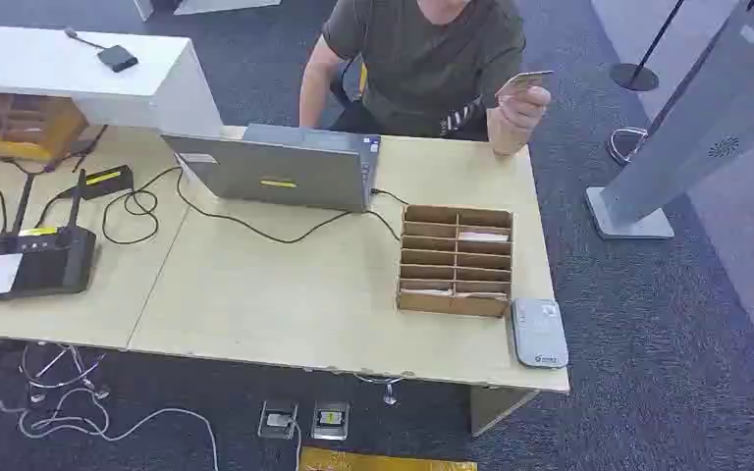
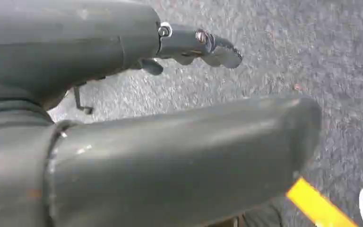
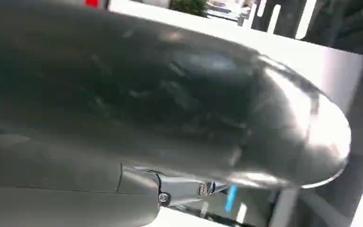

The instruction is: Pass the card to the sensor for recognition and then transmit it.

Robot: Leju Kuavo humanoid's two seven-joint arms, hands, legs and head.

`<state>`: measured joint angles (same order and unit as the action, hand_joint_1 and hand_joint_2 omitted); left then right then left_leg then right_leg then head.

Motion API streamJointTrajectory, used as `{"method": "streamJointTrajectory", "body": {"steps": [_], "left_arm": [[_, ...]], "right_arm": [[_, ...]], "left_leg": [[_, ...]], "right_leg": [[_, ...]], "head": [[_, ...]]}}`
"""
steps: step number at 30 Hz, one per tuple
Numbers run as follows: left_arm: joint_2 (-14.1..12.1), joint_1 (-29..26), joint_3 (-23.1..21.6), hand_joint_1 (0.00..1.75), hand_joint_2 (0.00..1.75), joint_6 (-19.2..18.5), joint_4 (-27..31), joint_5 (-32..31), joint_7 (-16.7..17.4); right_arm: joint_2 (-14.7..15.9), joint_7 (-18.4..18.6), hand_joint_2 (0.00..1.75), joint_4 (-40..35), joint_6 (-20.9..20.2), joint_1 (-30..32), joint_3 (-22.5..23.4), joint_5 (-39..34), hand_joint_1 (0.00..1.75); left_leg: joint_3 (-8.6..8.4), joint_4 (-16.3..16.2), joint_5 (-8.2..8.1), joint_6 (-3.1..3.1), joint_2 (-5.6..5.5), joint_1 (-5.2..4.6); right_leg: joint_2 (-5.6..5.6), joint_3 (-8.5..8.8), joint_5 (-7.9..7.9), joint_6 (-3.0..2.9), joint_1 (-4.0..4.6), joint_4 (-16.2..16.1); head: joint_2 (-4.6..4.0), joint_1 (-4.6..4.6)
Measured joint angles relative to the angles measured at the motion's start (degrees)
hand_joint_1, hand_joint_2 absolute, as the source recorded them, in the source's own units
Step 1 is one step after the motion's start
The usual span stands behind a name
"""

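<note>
Left hand (image 2: 179, 156), seen from its wrist camera — a thick grey thumb across the foreground and a darker finger (image 2: 203, 47) stretched out beyond it, apart from the thumb, with nothing between them; grey carpet (image 2: 274, 71) lies behind. Right hand (image 3: 170, 109), seen from its wrist camera — a blurred grey cover and thumb very close to the lens; whether its fingers are spread or curled cannot be told, and no object is visible in it.

Head view: a pale wooden table (image 1: 285, 294). At its near right corner lies the sensor (image 1: 537, 333), a flat grey pad, just beside a brown cardboard rack (image 1: 455, 260) of slots, some holding white slips. Behind the rack stands a grey laptop (image 1: 277, 169), its lid turned toward the camera, with a black cable running to it. At the left of the table sit a black terminal (image 1: 37, 260) and a small black box (image 1: 104, 182).

A person (image 1: 422, 59) in a dark green shirt sits at the far edge. The person's raised hand (image 1: 520, 110) pinches the card (image 1: 525, 80) above the far right corner of the table, well apart from the sensor. The card is held nearly edge-on, its long axis roughly level, running left to right, with its free end pointing right.
</note>
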<state>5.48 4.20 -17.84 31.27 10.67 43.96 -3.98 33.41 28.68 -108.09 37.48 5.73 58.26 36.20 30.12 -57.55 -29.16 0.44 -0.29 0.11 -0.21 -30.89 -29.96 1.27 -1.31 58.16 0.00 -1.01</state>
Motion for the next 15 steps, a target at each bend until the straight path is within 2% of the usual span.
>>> {"method": "streamJointTrajectory", "body": {"steps": [1,2,3,6,10,15], "left_arm": [[-0.24,0.00,-0.17,0.00,0.00,-0.50,-0.02,0.35,0.00],[-0.33,0.03,-0.35,0.00,0.00,-0.78,-0.02,0.59,0.00],[-0.52,0.09,-0.41,0.00,0.00,-0.89,-0.02,0.76,0.00],[-0.68,0.28,-1.01,0.00,0.00,-1.22,0.00,1.01,0.00],[-0.81,0.13,-1.44,0.00,0.00,-1.37,0.00,1.14,0.00],[-0.87,0.16,-1.84,0.00,0.00,-1.37,0.00,1.14,0.00]], "right_arm": [[2.89,5.14,0.00,-2.21,-0.71,0.50,-1.56,0.02,0.00],[5.73,8.25,0.00,-4.31,-1.82,0.52,-3.28,-0.11,0.00],[8.15,9.35,0.00,-6.13,-3.29,0.58,-5.21,-0.55,0.00],[13.00,10.23,0.00,-10.75,-8.77,0.45,-10.86,-0.66,0.00],[16.99,10.34,0.00,-14.46,-9.48,0.39,-15.05,-0.51,0.00],[19.66,10.38,0.00,-16.82,-9.50,0.38,-18.20,-0.53,0.00]], "left_leg": [[-0.01,0.00,0.00,0.00,-0.01,-0.05],[-0.03,0.01,0.00,0.00,0.02,-0.03],[-0.03,0.01,0.00,0.00,0.04,0.01],[-0.07,0.00,0.05,0.01,-0.07,0.04],[-0.05,-0.01,0.13,0.03,-0.36,0.05],[-0.04,-0.01,0.12,0.03,-0.35,0.05]], "right_leg": [[0.00,-0.03,0.00,0.00,-0.06,0.02],[0.04,-0.05,0.00,0.00,-0.05,0.03],[0.06,-0.03,0.00,0.00,0.00,0.03],[-0.05,-0.03,0.01,0.01,0.04,0.01],[-0.31,-0.05,0.01,0.02,0.05,0.01],[-0.28,-0.08,0.00,0.01,0.05,0.00]], "head": [[0.00,-0.04],[0.00,0.07],[0.00,0.00],[0.00,0.11],[0.00,-0.02],[0.00,0.00]]}}
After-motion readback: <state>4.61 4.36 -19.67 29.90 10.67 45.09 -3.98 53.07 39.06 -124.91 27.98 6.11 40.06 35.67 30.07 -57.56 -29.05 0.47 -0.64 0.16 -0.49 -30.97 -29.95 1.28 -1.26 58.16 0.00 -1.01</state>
